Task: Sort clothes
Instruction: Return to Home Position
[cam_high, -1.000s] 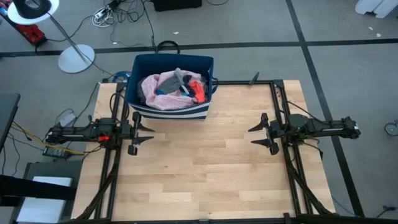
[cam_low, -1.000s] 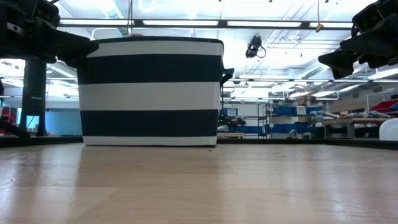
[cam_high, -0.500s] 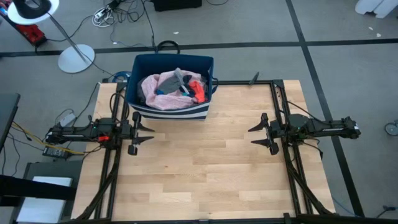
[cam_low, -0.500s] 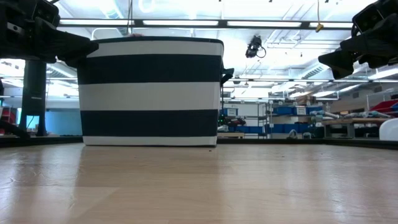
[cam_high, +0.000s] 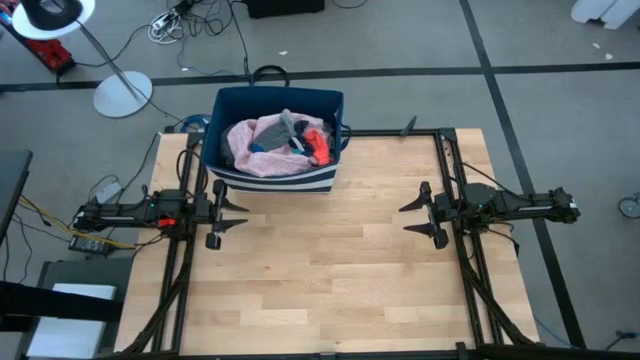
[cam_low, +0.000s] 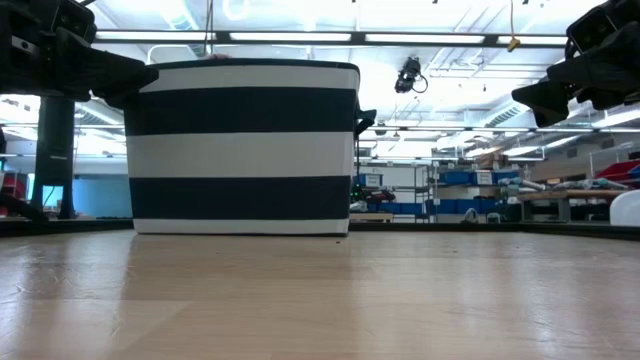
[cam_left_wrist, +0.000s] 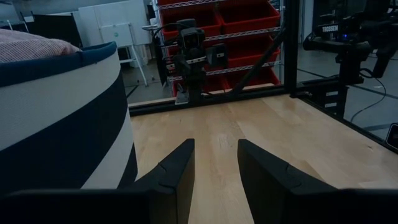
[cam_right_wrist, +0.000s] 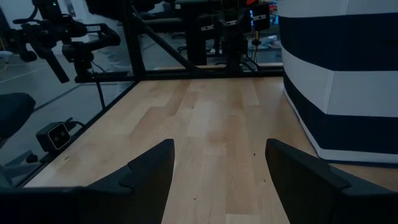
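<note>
Clothes (cam_high: 268, 148) lie heaped in the bin (cam_high: 275, 179), pink, grey and red-orange

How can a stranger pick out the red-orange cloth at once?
On the wooden table, find the blue striped bin at its edge. Inside, at the pile's right side, lies the red-orange cloth, the only red piece beside pink cloth and grey cloth.

Navy bin (cam_high: 272, 178) (white-striped base) holds pink, grey, red-orange clothes (cam_high: 268, 147).
</note>
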